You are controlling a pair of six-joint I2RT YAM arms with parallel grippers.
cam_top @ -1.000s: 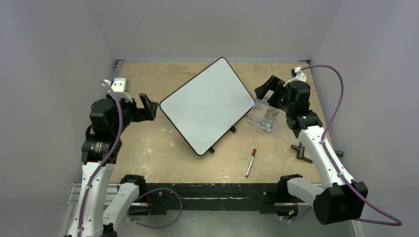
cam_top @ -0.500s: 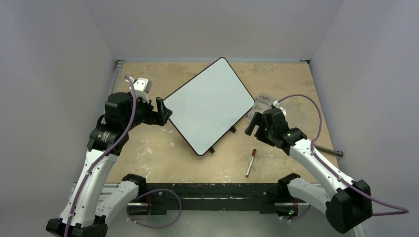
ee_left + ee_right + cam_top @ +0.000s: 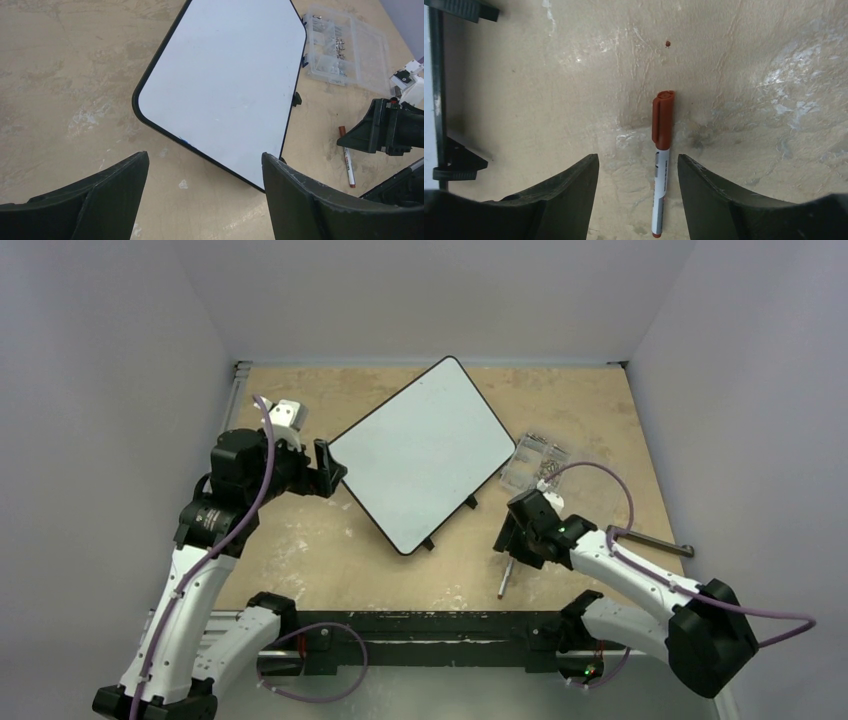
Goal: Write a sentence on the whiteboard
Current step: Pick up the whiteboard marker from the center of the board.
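Note:
The whiteboard (image 3: 420,455) lies tilted on the table, and its white face is blank: no sentence shows on it. My left gripper (image 3: 328,472) is open at the board's left corner. In the left wrist view the whiteboard (image 3: 225,90) lies ahead of that gripper (image 3: 205,156), with nothing between the fingers. A red-capped marker (image 3: 661,160) lies flat on the table between the jaws of my open right gripper (image 3: 638,157), nearer the right finger and untouched. From above, the right gripper (image 3: 507,538) covers the upper end of the marker (image 3: 505,580).
A clear plastic box (image 3: 535,462) of metal bits sits by the board's right corner. A dark metal tool (image 3: 655,543) lies near the table's right edge. The board's black foot (image 3: 459,167) is close on the left of the right gripper. Grey walls enclose the table.
My right arm swung from beside the plastic box down over the marker, and its jaws narrowed. My left arm moved in to the board's left corner, and its jaws closed a little.

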